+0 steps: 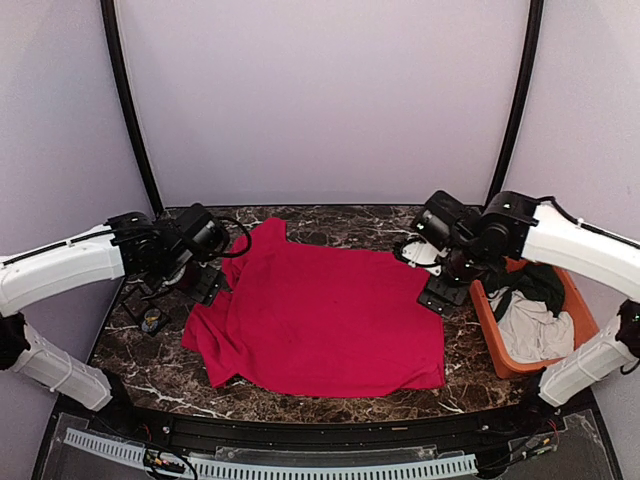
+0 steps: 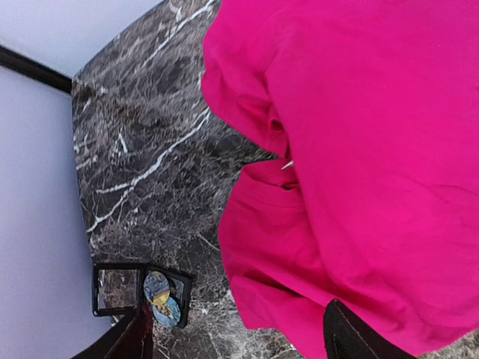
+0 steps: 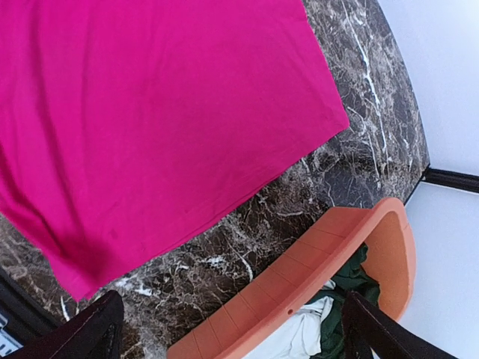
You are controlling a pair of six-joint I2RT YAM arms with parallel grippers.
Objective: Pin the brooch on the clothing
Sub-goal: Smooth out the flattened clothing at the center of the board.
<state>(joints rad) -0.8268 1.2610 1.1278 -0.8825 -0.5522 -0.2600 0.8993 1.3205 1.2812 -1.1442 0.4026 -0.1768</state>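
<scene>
The clothing (image 1: 320,315), a bright red T-shirt, lies spread flat on the dark marble table (image 1: 330,225). It fills the right of the left wrist view (image 2: 359,149) and the upper left of the right wrist view (image 3: 150,112). The brooch (image 2: 158,289), round with blue and yellow, sits in a small open black box (image 1: 152,321) left of the shirt's sleeve. My left gripper (image 1: 205,285) hovers open over that sleeve's edge (image 2: 239,345), holding nothing, with the box beside its left finger. My right gripper (image 1: 440,293) is open and empty (image 3: 236,336) over the table at the shirt's right edge.
An orange bin (image 1: 490,335) stands at the right edge of the table, close to my right gripper, with a white cloth (image 3: 296,336) and a dark green garment (image 3: 348,280) inside. A black frame and pale walls surround the table.
</scene>
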